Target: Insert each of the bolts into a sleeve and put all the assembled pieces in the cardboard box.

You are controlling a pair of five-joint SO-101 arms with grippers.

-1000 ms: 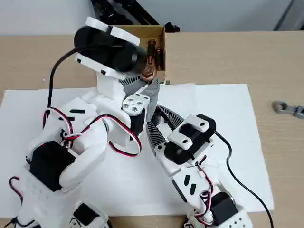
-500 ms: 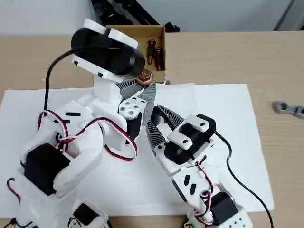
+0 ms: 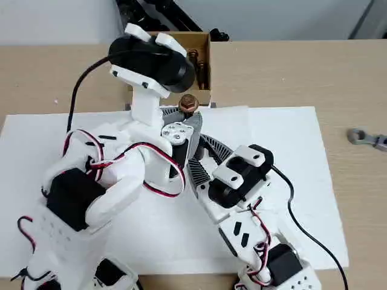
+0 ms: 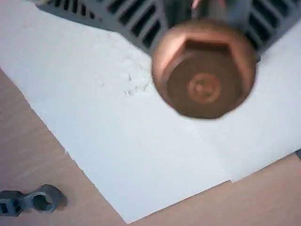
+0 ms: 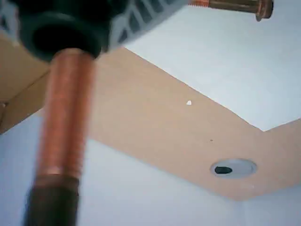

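My left gripper (image 3: 188, 113) is shut on a copper bolt (image 3: 188, 103) just in front of the cardboard box (image 3: 204, 42), hex head up. That head (image 4: 204, 70) looms between the dark ribbed fingers (image 4: 117, 19) in the left wrist view. My right gripper (image 3: 195, 154) sits just below and behind it, shut on a black sleeve (image 5: 61, 37). A copper threaded shaft (image 5: 66, 108) points at the sleeve's mouth, not yet in it. A second copper bolt (image 5: 235, 5) shows farther off. Copper pieces (image 3: 196, 63) lie in the box.
Both arms work over a white paper sheet (image 3: 284, 151) on the wooden table (image 3: 290, 72). A grey wrench (image 3: 363, 138) lies on the table at the right, also the grey wrench (image 4: 33, 201) beyond the paper's edge. Black gear stands behind the box.
The left arm has swung to the right and drawn the bolt back a little from the box's front wall. The right arm has kept still.
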